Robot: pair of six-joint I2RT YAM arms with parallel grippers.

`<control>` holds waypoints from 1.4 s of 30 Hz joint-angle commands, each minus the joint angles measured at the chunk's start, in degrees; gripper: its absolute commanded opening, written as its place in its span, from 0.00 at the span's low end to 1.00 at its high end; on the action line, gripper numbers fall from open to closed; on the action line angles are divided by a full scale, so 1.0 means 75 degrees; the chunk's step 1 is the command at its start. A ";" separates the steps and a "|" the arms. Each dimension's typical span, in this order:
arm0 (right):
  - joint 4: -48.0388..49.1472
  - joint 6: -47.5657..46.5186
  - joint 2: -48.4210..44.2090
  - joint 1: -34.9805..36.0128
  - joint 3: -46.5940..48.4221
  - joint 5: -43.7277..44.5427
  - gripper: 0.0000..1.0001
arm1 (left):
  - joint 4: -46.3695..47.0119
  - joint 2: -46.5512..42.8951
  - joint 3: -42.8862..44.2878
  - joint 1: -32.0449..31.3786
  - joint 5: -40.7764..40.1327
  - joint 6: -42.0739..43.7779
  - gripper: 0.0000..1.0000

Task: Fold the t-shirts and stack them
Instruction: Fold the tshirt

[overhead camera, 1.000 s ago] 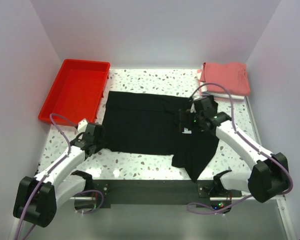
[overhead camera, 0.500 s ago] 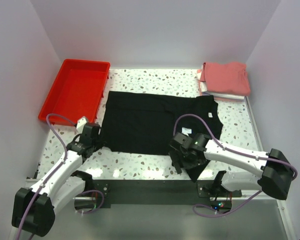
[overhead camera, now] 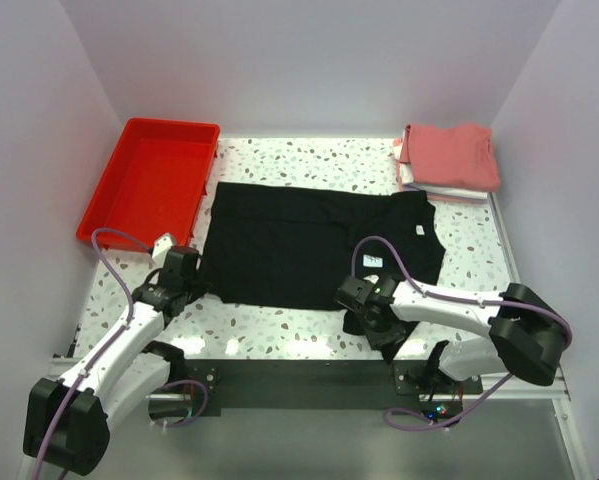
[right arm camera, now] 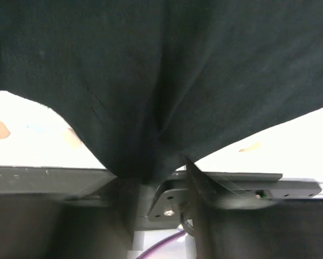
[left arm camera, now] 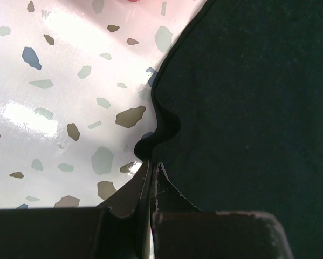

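Centre, black t-shirt [overhead camera: 309,250]: matt knit cloth, soft, fine weave visible close up (small white label near its 2 o'clock corner). Table [overhead camera: 309,160]: smooth, glossy speckled stone-look top with strong glare. Tray [overhead camera: 154,185], 10 o'clock: red plastic, smooth, slight sheen. Folded shirts [overhead camera: 449,155], 2 o'clock: matt salmon-red cloth over white. Arm shells [overhead camera: 129,335]: glossy white plastic.

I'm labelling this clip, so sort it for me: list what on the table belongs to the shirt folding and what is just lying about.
Belongs to the job:
- black t-shirt, spread out mid-table
- stack of folded t-shirts, salmon-red on top, far right corner

Just lying about:
- red tray, far left
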 commanded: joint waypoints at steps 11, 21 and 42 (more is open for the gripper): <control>-0.0122 -0.0195 -0.0627 -0.1020 0.1323 0.2203 0.01 | 0.0410 0.0250 0.0536 0.0043 0.0036 0.0223 0.00; 0.0440 -0.1472 -0.0312 -0.2508 0.2541 0.2391 0.00 | 0.1089 0.1069 0.1367 0.0043 0.0013 0.0328 0.00; 0.1835 -0.3547 0.1692 -0.4760 0.4510 0.1441 0.00 | 0.2156 0.4092 0.3828 0.0230 -0.0644 0.0504 0.00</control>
